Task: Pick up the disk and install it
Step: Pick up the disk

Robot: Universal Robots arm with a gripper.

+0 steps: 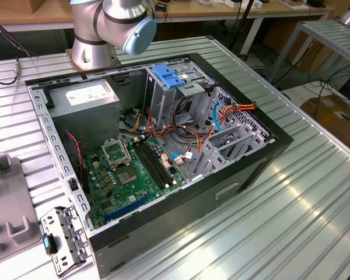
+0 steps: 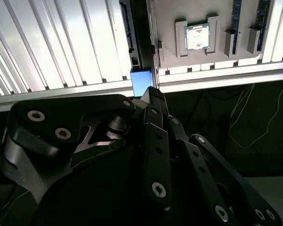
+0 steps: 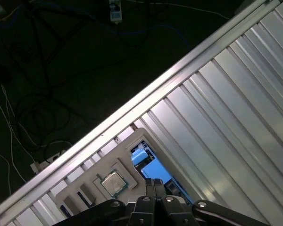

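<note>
In both wrist views my gripper (image 2: 153,96) (image 3: 153,184) hangs just over the disk (image 2: 141,81) (image 3: 153,169). The disk stands on edge in a slot of a light grey holder plate (image 2: 170,19) (image 3: 127,141), showing a bright blue rail end and a dark thin side. The fingers are pressed together with nothing visible between them. Whether their tips touch the blue end cannot be made out. In the exterior view the open computer case (image 1: 221,192) lies on the ribbed metal table, with a grey drive cage under a blue handle (image 1: 166,76).
A processor chip (image 2: 196,36) (image 3: 112,182) sits in the holder plate beside the disk. The table's edge (image 3: 146,94) runs close by, with dark floor and cables beyond. A perforated metal bracket with a blue tab (image 1: 61,242) lies by the case. The arm's base (image 1: 93,41) stands behind the case.
</note>
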